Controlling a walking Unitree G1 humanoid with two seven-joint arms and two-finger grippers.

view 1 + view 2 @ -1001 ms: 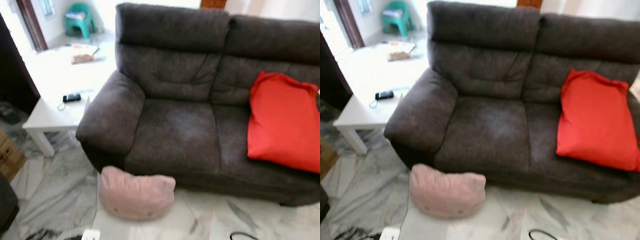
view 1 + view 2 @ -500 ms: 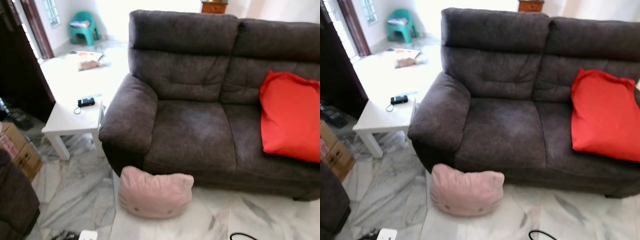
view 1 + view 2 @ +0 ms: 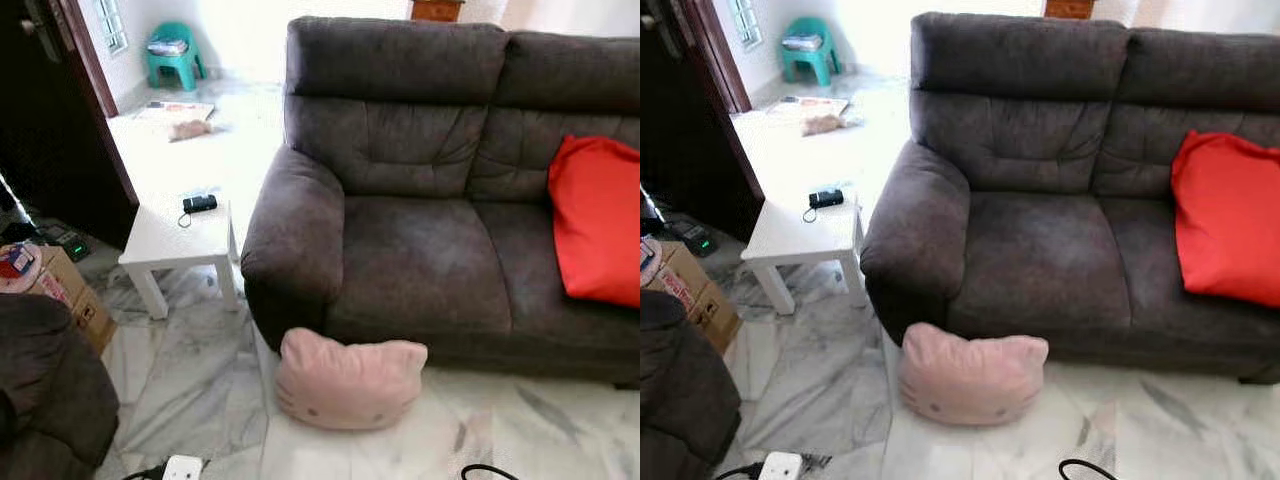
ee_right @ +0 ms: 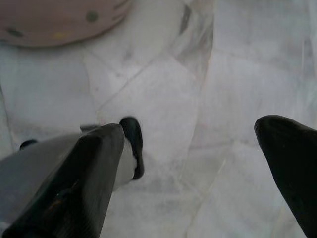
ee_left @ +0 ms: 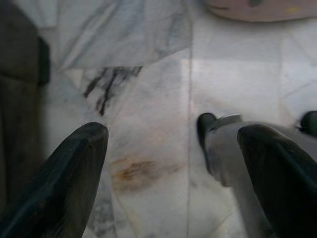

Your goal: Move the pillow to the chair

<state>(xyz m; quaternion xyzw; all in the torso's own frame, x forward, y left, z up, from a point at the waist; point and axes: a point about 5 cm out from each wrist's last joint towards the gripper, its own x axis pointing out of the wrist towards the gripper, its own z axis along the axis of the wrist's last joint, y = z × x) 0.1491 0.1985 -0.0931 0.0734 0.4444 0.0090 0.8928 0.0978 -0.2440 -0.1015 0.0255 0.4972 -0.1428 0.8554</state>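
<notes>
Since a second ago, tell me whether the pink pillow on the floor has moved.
No. The pink pillow still leans on the floor against the sofa front, below its armrest. The whole view shifted, so the camera moved, not the pillow.

A pink cat-face pillow (image 3: 973,376) sits on the marble floor (image 3: 830,385) at six o'clock, touching the front of the dark grey sofa (image 3: 1040,250). At three o'clock a red cushion (image 3: 1228,220) leans on the sofa's backrest. Over at nine o'clock stands a white side table (image 3: 800,235) carrying a small black object (image 3: 826,197), maybe a phone. Cardboard box (image 3: 685,290) beside it, green stool (image 3: 806,48) up at eleven o'clock.
</notes>
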